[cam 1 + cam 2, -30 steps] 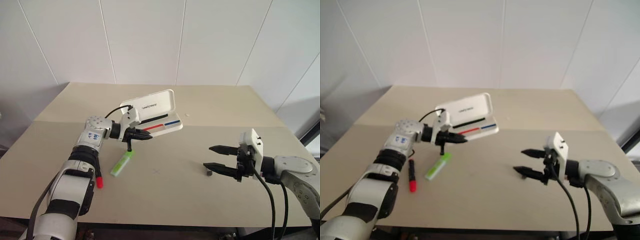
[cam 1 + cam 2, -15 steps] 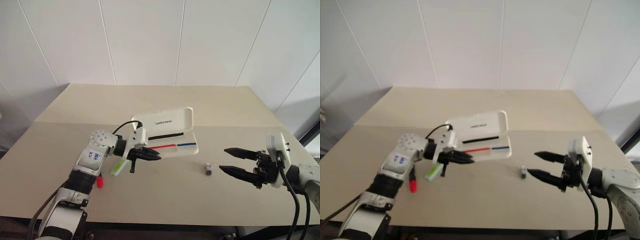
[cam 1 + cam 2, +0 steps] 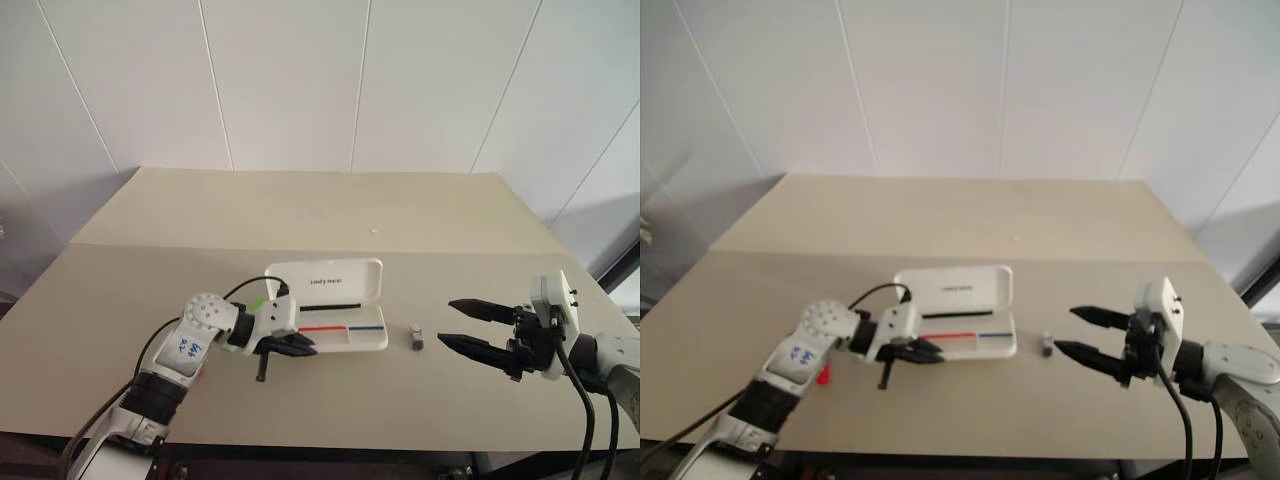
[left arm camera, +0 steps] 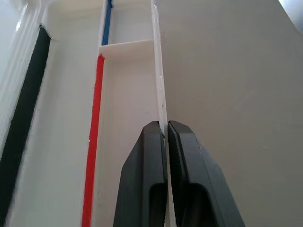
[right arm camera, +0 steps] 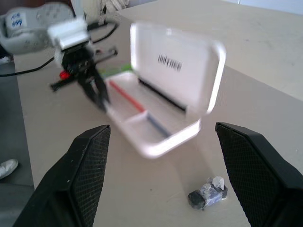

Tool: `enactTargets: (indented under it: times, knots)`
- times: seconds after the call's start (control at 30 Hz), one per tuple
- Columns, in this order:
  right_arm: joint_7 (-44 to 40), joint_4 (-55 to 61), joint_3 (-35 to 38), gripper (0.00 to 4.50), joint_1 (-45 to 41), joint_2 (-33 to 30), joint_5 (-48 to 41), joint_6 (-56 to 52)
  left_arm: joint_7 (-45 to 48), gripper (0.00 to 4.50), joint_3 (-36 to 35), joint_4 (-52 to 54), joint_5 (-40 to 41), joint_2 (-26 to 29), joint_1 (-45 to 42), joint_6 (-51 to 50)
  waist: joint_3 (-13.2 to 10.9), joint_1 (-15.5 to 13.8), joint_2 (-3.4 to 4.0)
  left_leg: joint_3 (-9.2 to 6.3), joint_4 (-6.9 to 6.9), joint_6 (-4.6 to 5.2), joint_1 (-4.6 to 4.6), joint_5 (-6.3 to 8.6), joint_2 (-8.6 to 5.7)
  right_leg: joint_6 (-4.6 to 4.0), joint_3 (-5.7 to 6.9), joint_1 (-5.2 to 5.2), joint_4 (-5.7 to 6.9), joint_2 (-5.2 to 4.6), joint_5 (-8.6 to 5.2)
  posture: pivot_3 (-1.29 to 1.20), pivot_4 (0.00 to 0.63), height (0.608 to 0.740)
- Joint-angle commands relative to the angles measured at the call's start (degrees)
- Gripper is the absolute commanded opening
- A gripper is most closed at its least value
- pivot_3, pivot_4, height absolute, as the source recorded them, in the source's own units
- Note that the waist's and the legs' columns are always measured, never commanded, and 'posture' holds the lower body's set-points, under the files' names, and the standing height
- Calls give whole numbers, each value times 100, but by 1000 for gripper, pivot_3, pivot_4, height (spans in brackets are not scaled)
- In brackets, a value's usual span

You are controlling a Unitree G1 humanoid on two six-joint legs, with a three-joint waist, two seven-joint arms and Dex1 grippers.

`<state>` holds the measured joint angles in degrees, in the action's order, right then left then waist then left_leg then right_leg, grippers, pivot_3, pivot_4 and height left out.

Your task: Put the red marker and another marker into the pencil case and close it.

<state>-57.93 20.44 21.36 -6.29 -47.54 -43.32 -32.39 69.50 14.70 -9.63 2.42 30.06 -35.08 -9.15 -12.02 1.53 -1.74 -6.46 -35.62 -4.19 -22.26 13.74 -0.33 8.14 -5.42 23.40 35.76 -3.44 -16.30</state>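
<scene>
Pinching pencil case (image 3: 345, 335) wall, left gripper (image 3: 303, 347), lid lettering unreadable, right gripper (image 3: 462, 326) wide.

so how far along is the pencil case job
Early. Done: the pencil case lies open on the table. In hand: the left gripper is shut on its front wall; the right gripper waits open. Left: its tray looks empty, so the red marker and green highlighter go in, then the lid shuts.

White pencil case (image 3: 335, 318) open on table, lid upright, compartments empty
</scene>
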Motion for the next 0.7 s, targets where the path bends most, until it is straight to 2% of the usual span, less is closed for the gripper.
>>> enactTargets:
  times: [0.03, 0.53, 0.57, 0.7]
  knots:
    - [41, 110, 14, 4500, -122, 21, -27, 129, -66, 12, 63, 355, 15, 11, 82, 191, 0, 0, 0, 0, 0, 0, 0, 0, 0, 0, 0, 0, 0, 0, 0, 0, 150, 740]
    - [104, 111, -70, 4500, -213, 47, -6, 110, -119, 12, 320, 688, -60, 187, 381, 168, 0, 4, 0, 2, 2, 2, 1, 1, 1, -1, -1, -2, -8, 0, 0, 0, 150, 740]
    - [111, 110, -75, 4500, -219, 50, -4, 109, -135, 568, 332, 686, -66, 186, 380, 168, 0, 4, 0, 2, 2, 2, 1, 1, 1, -1, -1, -2, -9, 0, 0, 0, 150, 740]
    - [121, 109, -79, 4500, -228, 49, -2, 108, -232, 1749, 354, 659, -120, 178, 359, 159, 0, 2, 1, 2, 2, 2, 2, 1, 1, -1, -1, -3, -9, 0, -1, 0, 150, 740]
